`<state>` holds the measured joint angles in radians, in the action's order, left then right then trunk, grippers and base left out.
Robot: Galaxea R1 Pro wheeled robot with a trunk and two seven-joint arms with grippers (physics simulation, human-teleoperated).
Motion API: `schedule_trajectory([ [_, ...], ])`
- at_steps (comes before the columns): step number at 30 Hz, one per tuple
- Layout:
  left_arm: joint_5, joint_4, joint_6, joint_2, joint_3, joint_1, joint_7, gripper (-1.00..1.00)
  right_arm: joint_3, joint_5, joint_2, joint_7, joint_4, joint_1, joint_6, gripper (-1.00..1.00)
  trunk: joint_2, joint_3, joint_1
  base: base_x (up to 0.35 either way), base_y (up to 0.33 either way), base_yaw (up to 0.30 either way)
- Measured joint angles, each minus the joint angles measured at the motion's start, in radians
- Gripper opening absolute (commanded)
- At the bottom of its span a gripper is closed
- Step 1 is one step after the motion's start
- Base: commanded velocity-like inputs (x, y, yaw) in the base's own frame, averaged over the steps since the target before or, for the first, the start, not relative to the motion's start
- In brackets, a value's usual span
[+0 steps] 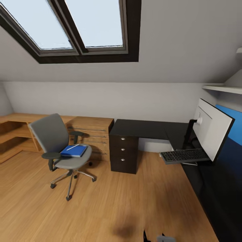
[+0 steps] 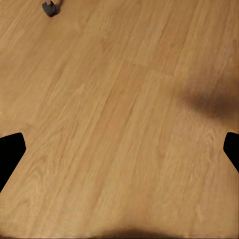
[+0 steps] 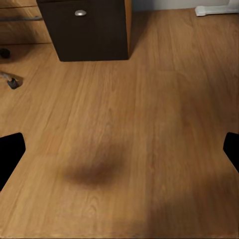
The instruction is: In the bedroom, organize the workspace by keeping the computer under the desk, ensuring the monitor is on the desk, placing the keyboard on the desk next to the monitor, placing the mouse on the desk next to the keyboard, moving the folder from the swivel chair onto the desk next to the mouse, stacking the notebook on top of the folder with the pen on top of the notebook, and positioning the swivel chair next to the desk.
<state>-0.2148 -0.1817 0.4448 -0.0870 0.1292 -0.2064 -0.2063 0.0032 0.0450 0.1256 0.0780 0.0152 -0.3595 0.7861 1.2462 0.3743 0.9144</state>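
Wooden floor (image 1: 134,201) spreads toward the black worktop (image 1: 141,129) at one o'clock. At ten o'clock the swivel chair (image 1: 60,148) carries the folder (image 1: 74,151) and pen (image 1: 72,147). Both jaws hang spread, empty. Best approach: roll close, square to the seat, then reach.

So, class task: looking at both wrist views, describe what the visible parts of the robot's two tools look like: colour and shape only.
Little shows. In each wrist view the fingertips are plain black, flat-sided wedges with angled ends, one at each side edge: the left tool and the right tool look alike. No cables, markings or labels can be seen on them. In the head view, a small dark and grey part of the robot pokes in at the bottom edge, too small to identify.
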Motion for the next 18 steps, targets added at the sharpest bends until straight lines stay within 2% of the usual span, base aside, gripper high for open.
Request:
schedule_trajectory([
  [6,-0.001,0.000,0.000,0.000,0.000,0.000,0.000,1.00,0.000,0.000,0.000,-0.001,0.000,0.000,0.000,1.00,0.000,0.010,0.000,-0.307,0.133,0.000],
  [13,0.000,0.000,0.000,0.000,0.000,0.000,0.000,1.00,0.000,0.000,0.000,0.000,0.000,0.000,0.000,1.00,0.000,0.021,0.000,-0.328,0.045,-0.015],
  [18,0.000,0.000,0.000,-0.001,0.000,0.000,0.000,1.00,0.001,-0.001,0.000,0.000,0.000,0.000,0.001,1.00,0.000,0.026,0.000,-0.336,0.004,-0.185],
])
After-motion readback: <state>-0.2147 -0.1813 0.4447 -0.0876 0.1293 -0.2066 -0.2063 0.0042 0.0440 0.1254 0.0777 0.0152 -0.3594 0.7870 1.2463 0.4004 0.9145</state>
